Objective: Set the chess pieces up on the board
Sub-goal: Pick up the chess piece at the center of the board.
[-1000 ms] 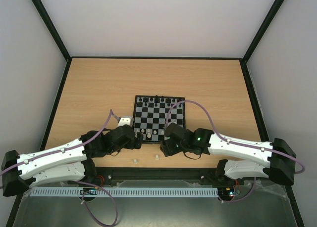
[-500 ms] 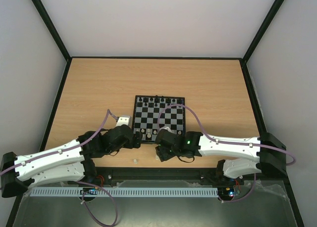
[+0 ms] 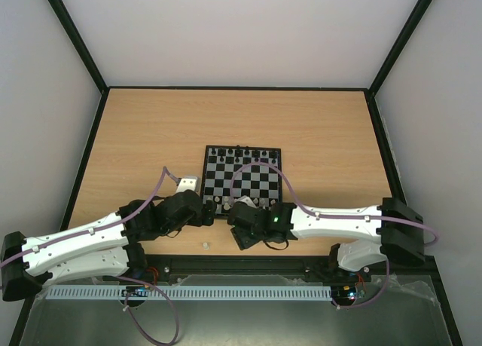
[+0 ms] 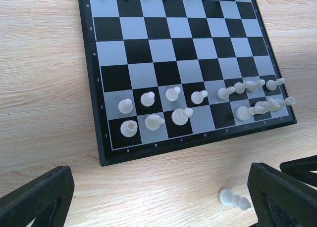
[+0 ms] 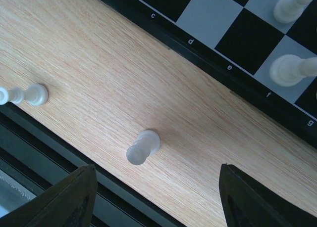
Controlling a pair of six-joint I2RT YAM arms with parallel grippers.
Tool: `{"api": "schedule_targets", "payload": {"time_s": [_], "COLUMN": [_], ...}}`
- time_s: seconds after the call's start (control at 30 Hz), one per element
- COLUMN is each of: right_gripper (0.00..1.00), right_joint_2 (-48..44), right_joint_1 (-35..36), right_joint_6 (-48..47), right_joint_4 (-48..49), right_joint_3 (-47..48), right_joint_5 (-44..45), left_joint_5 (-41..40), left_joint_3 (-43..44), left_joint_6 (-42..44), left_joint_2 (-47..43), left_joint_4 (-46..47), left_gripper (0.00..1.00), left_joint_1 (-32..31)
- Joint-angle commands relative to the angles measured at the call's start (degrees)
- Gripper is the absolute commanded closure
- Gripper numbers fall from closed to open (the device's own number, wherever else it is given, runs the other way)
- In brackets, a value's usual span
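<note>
Right: reaching left along the table's [image 3: 151, 135] near edge, right gripper [image 5: 163, 197] low, just before the board [image 4: 92, 83].
Right jaws: wide; a loose piece [image 5: 142, 147] sits between them, untouched.
Left: left gripper [image 4: 158, 207] by the board's near-left corner, gaping, empty.
Change: I see the right gripper has swung left; the left one is unmoved.
Overhead: hides that piece, shows a second piece [image 3: 205, 246] on the table.
Board: white pieces [image 4: 173, 93] on my two nearest ranks, black pieces [image 3: 239, 147] farthest.
</note>
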Motion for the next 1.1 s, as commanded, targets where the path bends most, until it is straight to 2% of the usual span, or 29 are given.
{"api": "schedule_targets", "payload": {"time_s": [0.0, 0.1, 0.23, 0.43, 0.6, 0.87, 1.07], "right_gripper": [0.32, 0.30, 0.24, 0.15, 0.01, 0.01, 0.01], "right_joint_2": [1.60, -1.33, -10.88, -18.88, -19.28, -18.42, -15.23], "right_joint_1": [1.17, 1.19, 1.02, -0.33, -0.58, -0.67, -0.67], "right_joint_6": [1.49, 3.25, 4.73, 3.98, 2.96, 3.50, -0.63], "right_joint_4": [-4.99, -7.13, -8.60, -12.56, -14.04, -16.20, -17.56], "right_joint_3": [2.91, 3.81, 3.62, 6.00, 8.40, 13.70, 17.32], "right_joint_5": [3.90, 8.73, 15.15, 17.90, 16.76, 15.63, 9.94], "left_joint_5": [-1.15, -1.23, -2.01, -2.82, -3.57, -1.09, -0.27], "left_joint_3": [0.26, 0.24, 0.23, 1.42, 5.16, 8.84, 9.20], "left_joint_6": [0.00, -0.09, -0.30, 1.35, 4.19, 7.39, 7.33], "left_joint_2": [-0.66, -0.98, -2.29, -6.40, -5.59, -0.98, -5.98], "left_joint_4": [-1.19, -1.16, -1.10, 0.60, 0.19, -0.81, -2.53], "left_gripper": [0.01, 0.01, 0.01, 0.01, 0.01, 0.01, 0.01], "left_joint_1": [-0.25, -0.24, -0.24, -0.24, -0.20, -0.16, -0.16]}}
